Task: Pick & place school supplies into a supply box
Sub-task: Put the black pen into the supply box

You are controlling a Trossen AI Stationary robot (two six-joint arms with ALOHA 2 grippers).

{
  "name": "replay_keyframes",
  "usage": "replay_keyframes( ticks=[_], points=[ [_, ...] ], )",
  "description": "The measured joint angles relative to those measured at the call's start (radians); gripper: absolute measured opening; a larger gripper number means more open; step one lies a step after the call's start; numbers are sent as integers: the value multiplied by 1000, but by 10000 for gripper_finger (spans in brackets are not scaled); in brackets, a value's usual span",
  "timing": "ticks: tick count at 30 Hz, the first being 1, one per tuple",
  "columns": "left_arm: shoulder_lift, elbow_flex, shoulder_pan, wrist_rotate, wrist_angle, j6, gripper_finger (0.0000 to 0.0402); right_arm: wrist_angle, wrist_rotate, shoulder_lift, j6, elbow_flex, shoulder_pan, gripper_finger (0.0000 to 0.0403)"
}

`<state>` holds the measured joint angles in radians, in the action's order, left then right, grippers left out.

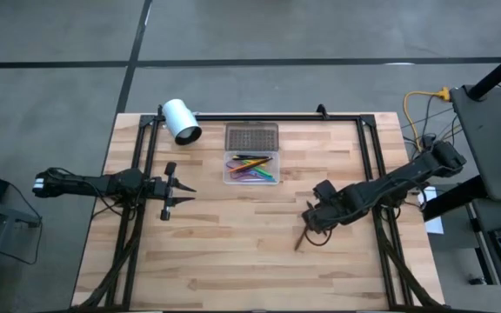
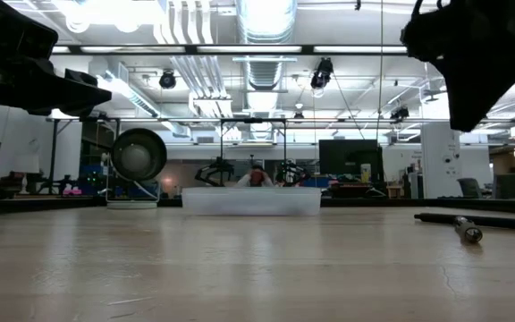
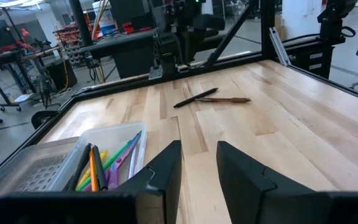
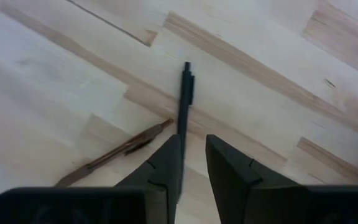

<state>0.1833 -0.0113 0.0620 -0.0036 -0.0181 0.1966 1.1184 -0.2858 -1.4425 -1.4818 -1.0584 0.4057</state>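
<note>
A black pen (image 4: 185,93) and a brown pencil (image 4: 117,152) lie flat on the wood at the table's right near part (image 1: 301,236). My right gripper (image 4: 194,163) hangs open above them with a narrow gap, and the pen's near end passes out of sight behind one finger. It stands well clear of the table in the low view (image 2: 472,63). The clear supply box (image 1: 251,169) at the table's far middle holds several coloured pens. Its grey dotted lid (image 1: 251,137) lies flat just behind it. My left gripper (image 1: 179,189) waits open at the table's left, pointing toward the box (image 3: 114,132).
A white cylinder (image 1: 181,120) lies on its side at the far left, near the lid. A black frame runs along the table's far edge and down both sides (image 1: 372,156). Bare wood lies between the pens and the box.
</note>
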Motion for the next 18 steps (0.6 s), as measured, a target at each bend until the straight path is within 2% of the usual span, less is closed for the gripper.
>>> replay_keyframes(
  ticks=[7, 18],
  points=[
    [0, 0, 0, 0, 0, 0, 86, -7, -1, 0, 18, -36, 0, 83],
    [0, 0, 0, 0, 0, 0, 86, -11, 4, 0, -28, 14, 0, 79]
  ],
)
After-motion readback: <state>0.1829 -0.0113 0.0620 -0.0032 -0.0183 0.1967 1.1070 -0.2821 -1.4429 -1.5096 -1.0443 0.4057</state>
